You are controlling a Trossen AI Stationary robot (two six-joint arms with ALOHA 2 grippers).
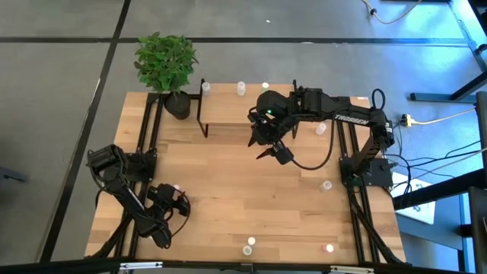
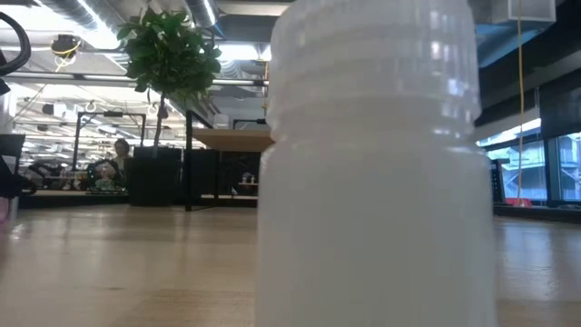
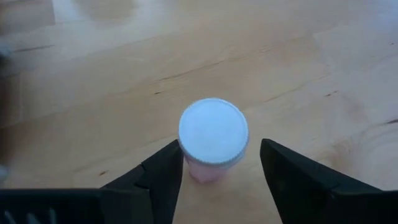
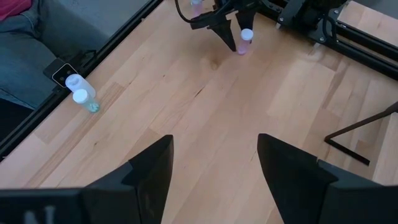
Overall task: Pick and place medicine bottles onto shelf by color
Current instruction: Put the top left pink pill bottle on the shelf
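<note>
A small bottle with a white cap and pinkish body [image 3: 213,134] stands upright on the wooden table at the near left [image 1: 176,188]. My left gripper [image 3: 217,168] is open, one finger on each side of the bottle, coming from above; it also shows in the high view [image 1: 176,199]. My right gripper [image 1: 268,146] is open and empty above the table, just in front of the shelf [image 1: 228,110]. Three bottles [image 1: 241,87] stand at the shelf's far edge. One bottle [image 2: 377,163] fills the low view. My left gripper has one finger [image 3: 165,171] close beside the bottle's pinkish body below the cap [image 3: 194,167], and the other finger stands apart from it. I cannot tell whether the near finger touches. The bottle stands on the table.
Loose bottles stand at the right [image 1: 321,129] [image 1: 327,184] and along the near edge [image 1: 248,247] [image 1: 329,247]. One white and one greenish bottle stand by the table's black frame. A potted plant [image 1: 166,65] stands at the far left corner beside the shelf.
</note>
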